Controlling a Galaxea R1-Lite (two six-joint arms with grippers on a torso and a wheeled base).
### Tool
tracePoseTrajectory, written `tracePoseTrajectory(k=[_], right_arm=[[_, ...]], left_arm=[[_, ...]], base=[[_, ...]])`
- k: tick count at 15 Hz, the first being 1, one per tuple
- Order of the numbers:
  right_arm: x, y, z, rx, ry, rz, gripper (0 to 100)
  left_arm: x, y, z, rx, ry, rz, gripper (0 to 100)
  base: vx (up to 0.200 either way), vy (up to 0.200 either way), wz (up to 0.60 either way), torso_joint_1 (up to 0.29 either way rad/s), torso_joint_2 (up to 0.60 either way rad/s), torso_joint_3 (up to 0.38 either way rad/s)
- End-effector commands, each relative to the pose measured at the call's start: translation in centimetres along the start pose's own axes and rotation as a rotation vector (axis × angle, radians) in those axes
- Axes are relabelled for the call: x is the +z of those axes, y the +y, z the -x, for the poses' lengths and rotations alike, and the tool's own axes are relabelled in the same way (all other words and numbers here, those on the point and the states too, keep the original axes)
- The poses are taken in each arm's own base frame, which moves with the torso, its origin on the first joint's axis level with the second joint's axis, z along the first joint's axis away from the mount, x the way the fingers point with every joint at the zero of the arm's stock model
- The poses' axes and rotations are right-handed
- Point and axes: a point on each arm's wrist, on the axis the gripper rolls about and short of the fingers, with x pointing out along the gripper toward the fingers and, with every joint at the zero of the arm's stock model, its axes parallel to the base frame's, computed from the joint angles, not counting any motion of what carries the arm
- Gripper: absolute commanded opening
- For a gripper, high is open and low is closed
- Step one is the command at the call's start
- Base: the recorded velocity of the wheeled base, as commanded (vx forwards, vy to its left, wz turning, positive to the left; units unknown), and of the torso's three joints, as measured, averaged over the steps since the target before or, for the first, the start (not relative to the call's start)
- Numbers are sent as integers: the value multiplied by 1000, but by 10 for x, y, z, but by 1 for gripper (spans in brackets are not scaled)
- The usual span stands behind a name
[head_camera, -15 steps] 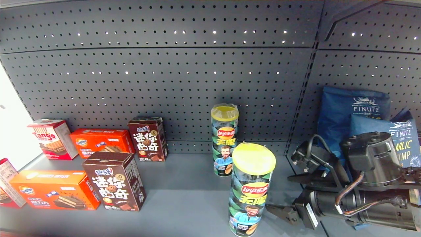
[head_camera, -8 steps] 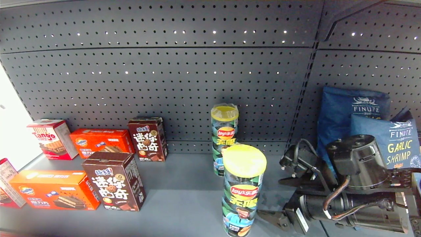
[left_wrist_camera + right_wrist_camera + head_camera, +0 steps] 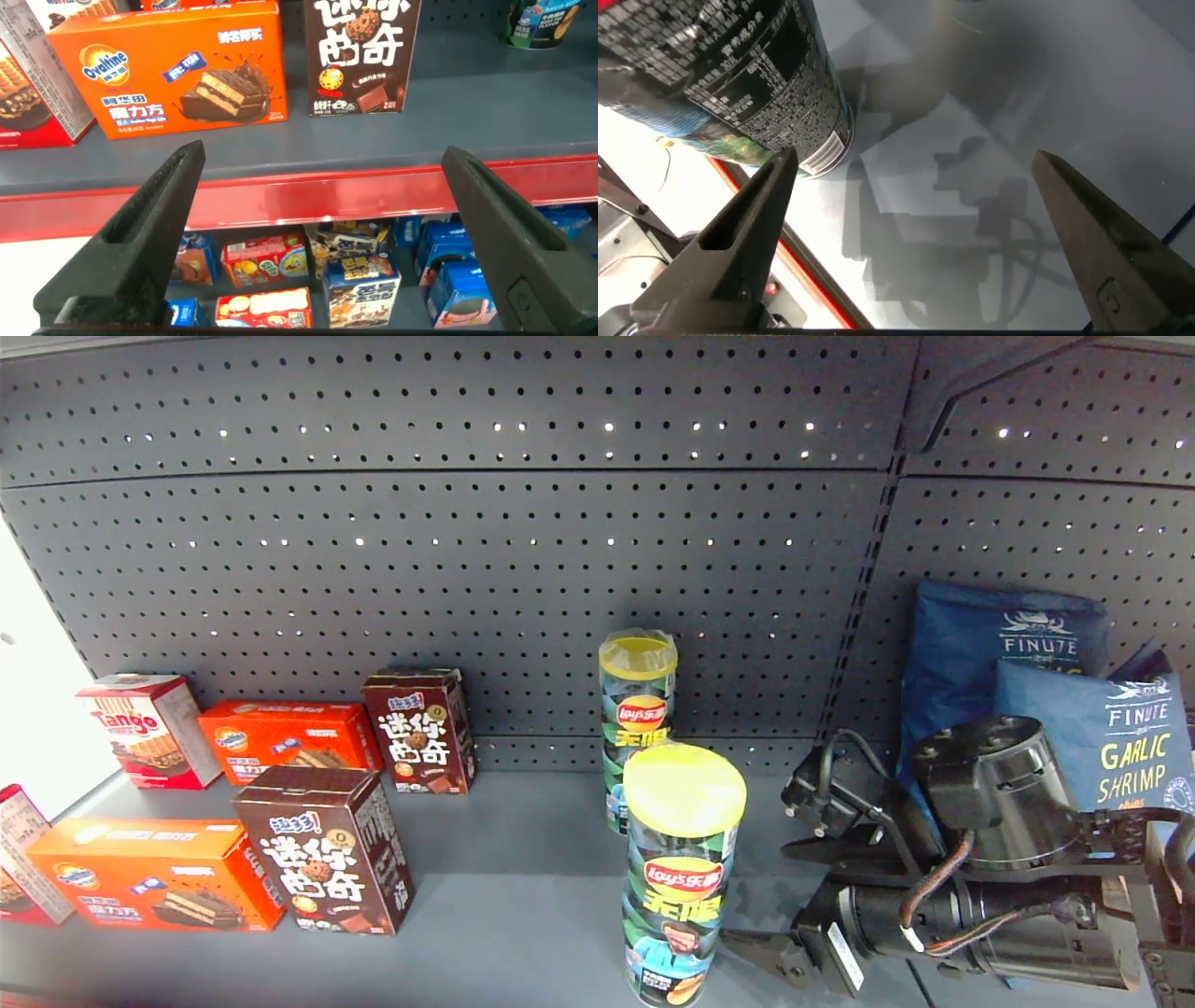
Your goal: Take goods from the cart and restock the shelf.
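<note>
Currently on the grey metal shelf (image 3: 523, 896), by position:

- Near, right of centre: tall green-and-black crisp can with a yellow plastic lid (image 3: 683, 873), upright and standing free close to the shelf's front edge
- Far, straight behind it: second yellow-lidded crisp can (image 3: 638, 728), upright against the dark perforated back panel (image 3: 467, 569)
- Right gripper (image 3: 784, 896): just right of the near can, level with its lower part; fingers spread wide with nothing between them; the can's base lies just outside one finger, contact cannot be told
- Left gripper (image 3: 322, 233): before the shelf's red front edge (image 3: 308, 201), fingers wide apart and empty
- Near left: flat orange cardboard cake box (image 3: 154, 887), with a dark brown cardboard biscuit box (image 3: 327, 859) upright just to its right
- Far left, along the panel: red-and-white wafer box (image 3: 149, 728), second orange box (image 3: 289, 742), second brown biscuit box (image 3: 420, 728)
- Far right: two dark blue snack bags (image 3: 999, 644), leaning on the panel behind the right arm
</note>
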Motion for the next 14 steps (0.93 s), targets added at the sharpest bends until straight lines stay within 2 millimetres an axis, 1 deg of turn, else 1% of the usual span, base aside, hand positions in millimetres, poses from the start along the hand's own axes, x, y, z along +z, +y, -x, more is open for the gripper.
tracePoseTrajectory(k=[1,5,8,10,14], right_arm=[[2,0,1,0,-8,1,100],[7,0,-5,2,-13,3,100],[10,1,-14,7,-2,5,100],[10,1,-14,7,-4,5,100],[10,0,-5,0,-20,2,100]], left_arm=[[0,0,0,0,2,0,100],[0,0,0,0,2,0,100],[0,0,0,2,2,1,100],[0,0,0,2,0,1,100],[0,0,0,0,2,1,100]], base=[[0,0,0,0,0,0],[0,0,0,0,0,0],[0,0,0,0,0,0],[0,0,0,0,0,0],[0,0,0,0,0,0]])
